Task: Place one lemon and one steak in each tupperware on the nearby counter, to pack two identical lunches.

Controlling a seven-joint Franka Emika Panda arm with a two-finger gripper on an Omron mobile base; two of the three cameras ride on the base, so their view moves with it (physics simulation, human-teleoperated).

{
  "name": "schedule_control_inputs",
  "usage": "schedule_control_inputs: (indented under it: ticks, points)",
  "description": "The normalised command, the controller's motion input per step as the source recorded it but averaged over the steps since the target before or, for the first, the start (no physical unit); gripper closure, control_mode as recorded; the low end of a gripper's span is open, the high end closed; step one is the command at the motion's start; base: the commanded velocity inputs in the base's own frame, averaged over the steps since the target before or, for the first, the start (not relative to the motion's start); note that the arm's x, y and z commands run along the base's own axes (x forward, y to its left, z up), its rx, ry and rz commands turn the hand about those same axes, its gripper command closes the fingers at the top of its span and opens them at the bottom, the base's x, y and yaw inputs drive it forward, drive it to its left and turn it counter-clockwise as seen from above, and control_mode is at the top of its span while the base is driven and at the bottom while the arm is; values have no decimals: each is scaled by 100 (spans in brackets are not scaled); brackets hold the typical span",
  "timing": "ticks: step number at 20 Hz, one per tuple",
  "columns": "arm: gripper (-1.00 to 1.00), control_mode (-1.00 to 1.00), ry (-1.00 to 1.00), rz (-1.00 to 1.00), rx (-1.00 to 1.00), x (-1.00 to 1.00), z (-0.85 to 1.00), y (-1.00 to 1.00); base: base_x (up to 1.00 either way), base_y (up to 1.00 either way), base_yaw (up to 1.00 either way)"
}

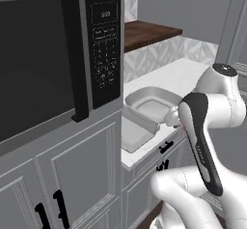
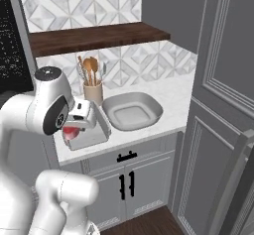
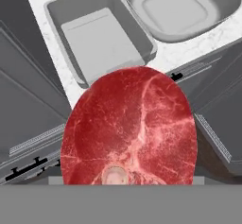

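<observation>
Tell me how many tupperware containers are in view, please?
2. The rectangular tray sits on the white counter nearest the microwave; the rounded tub sits beside it, farther from the microwave. Both look empty.

Steak (image 3: 128,128) is covering my fingertips in the hand view, so I'm not seeing how the jaws sit on it. Its lower edge is getting cut off there. From the right base view the arm is hiding most of the steak (image 2: 71,132) and part of the rectangular tray (image 2: 92,130). The tub (image 1: 150,103) is partly blocked by the arm in the left base view.
</observation>
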Motion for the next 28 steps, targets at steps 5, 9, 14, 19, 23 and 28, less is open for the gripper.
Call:
schedule_control_inputs:
  ticks: [5,9,14,19,23,28]
  points:
    - [100,-100,2,36,2,100,-13,-21,0,0,0]
    - [100,-100,5,34,0,100,-42,-1,0,0,0]
    - [100,-100,11,34,-1,100,-83,3,0,0,0]
    - [100,-100,14,34,0,100,-81,33,0,0,0]
    - [100,-100,9,25,-4,99,-20,57,0,0,0]
    - [100,-100,1,14,0,70,-22,41,0,0,0]
